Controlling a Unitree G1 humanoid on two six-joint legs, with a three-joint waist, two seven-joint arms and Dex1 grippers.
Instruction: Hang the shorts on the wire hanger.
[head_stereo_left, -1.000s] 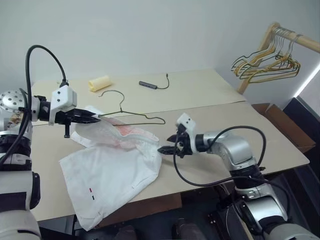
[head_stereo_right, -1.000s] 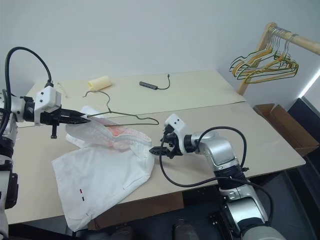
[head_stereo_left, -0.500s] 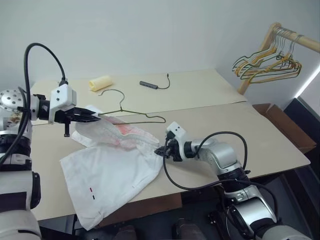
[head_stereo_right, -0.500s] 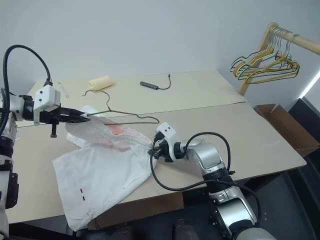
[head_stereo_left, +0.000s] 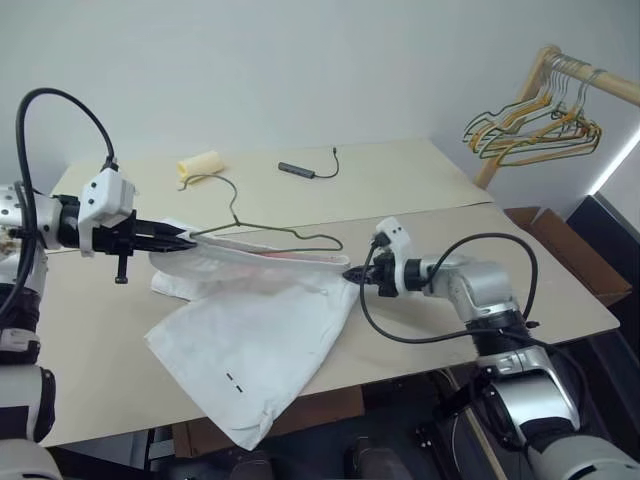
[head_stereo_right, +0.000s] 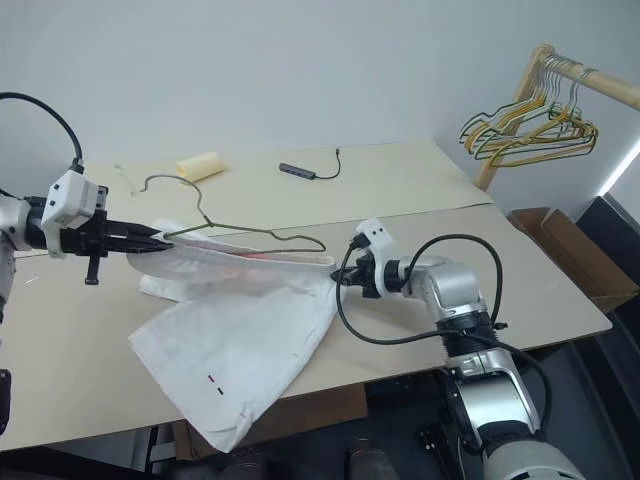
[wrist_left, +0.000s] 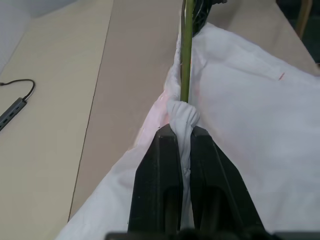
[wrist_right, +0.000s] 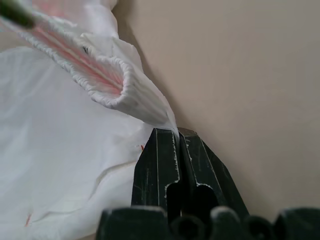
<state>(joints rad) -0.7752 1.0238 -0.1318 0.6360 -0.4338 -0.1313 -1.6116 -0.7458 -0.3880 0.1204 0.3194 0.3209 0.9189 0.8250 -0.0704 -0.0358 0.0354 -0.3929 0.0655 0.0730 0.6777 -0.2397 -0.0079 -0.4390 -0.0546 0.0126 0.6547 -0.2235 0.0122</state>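
The white shorts (head_stereo_left: 262, 335) hang stretched between my two grippers, their waistband pulled taut and the legs draping onto the table (head_stereo_left: 480, 230). My left gripper (head_stereo_left: 186, 240) is shut on one end of the waistband; in the left wrist view its fingers (wrist_left: 162, 165) pinch bunched cloth where the wire hanger (wrist_left: 186, 50) runs into it. The wire hanger (head_stereo_left: 285, 233) lies along the waistband with its hook (head_stereo_left: 212, 182) raised behind. My right gripper (head_stereo_left: 352, 274) is shut on the waistband's other end, and its fingertips (wrist_right: 167, 137) clamp the gathered edge.
A yellow roll (head_stereo_left: 198, 165) and a short black cable with a dark stick (head_stereo_left: 305, 170) lie at the back of the table. A wooden rack with bunched yellow and green hangers (head_stereo_left: 535, 125) stands at the right, above a cardboard box (head_stereo_left: 565, 250).
My right gripper shut on the waistband's end and pulled it to the right, stretching the shorts out. The left gripper drew slightly back, and the hanger shifted with the cloth.
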